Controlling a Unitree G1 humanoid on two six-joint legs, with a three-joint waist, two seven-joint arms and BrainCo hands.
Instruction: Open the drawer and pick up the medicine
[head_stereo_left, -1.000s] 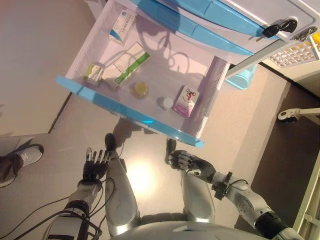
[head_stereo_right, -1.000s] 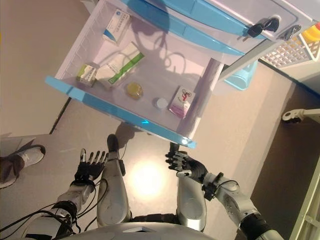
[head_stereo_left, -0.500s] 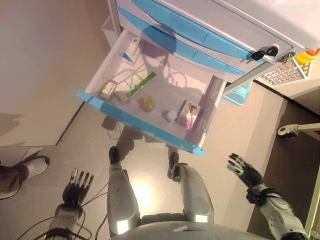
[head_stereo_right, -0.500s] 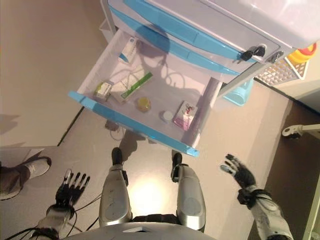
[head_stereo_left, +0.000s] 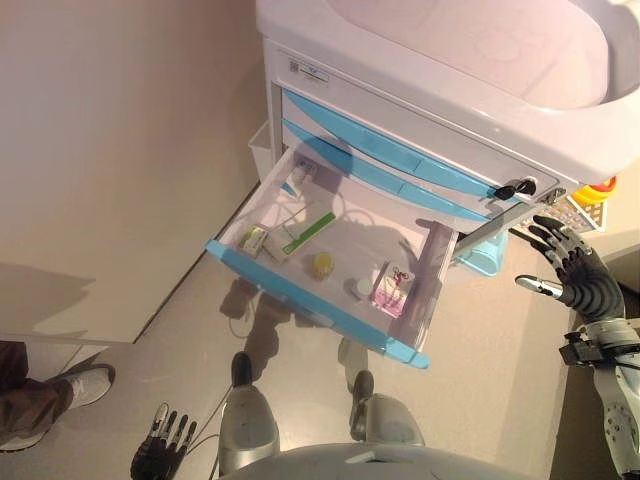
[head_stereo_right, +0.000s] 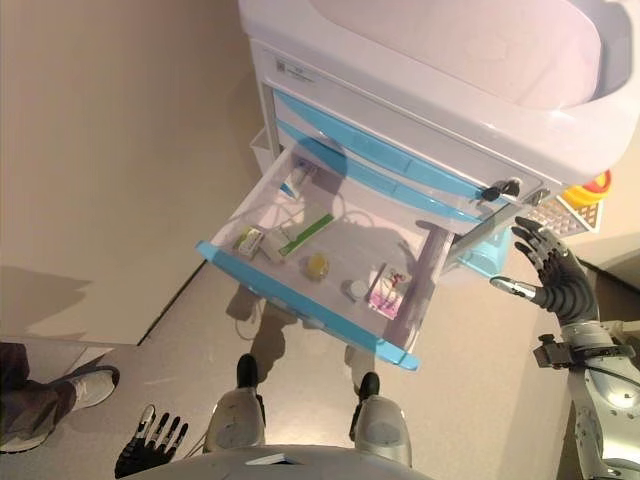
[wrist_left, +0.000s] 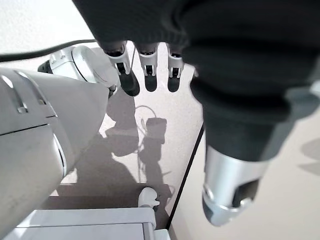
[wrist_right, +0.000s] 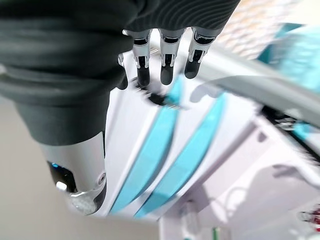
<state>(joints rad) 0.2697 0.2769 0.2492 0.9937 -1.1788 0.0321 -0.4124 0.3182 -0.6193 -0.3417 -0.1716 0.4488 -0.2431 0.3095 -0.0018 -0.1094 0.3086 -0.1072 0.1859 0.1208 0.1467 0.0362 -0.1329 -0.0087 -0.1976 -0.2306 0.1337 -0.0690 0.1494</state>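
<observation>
The white cart's drawer (head_stereo_left: 300, 295) with a blue front stands pulled open. Inside lie a pink medicine box (head_stereo_left: 392, 290), a long green-striped white box (head_stereo_left: 300, 237), a small green box (head_stereo_left: 252, 239), a yellow round jar (head_stereo_left: 322, 263), a white cap (head_stereo_left: 359, 287) and a blue-white box (head_stereo_left: 298, 178) at the back. My right hand (head_stereo_left: 572, 275) is open, raised at the right, level with the drawer and beside the cart. My left hand (head_stereo_left: 163, 455) hangs open low at the left, above the floor, holding nothing.
Closed blue-fronted drawers (head_stereo_left: 400, 160) sit above the open one, with a key (head_stereo_left: 512, 190) in a lock at their right. A white basket (head_stereo_left: 565, 215) and a light blue bin (head_stereo_left: 482, 258) stand right of the cart. A person's shoe (head_stereo_left: 60, 388) is on the floor at left.
The camera has tilted up, so the cart's top now shows. My right hand rose from low beside my legs to beside the cart. My left hand rose a little at the left.
</observation>
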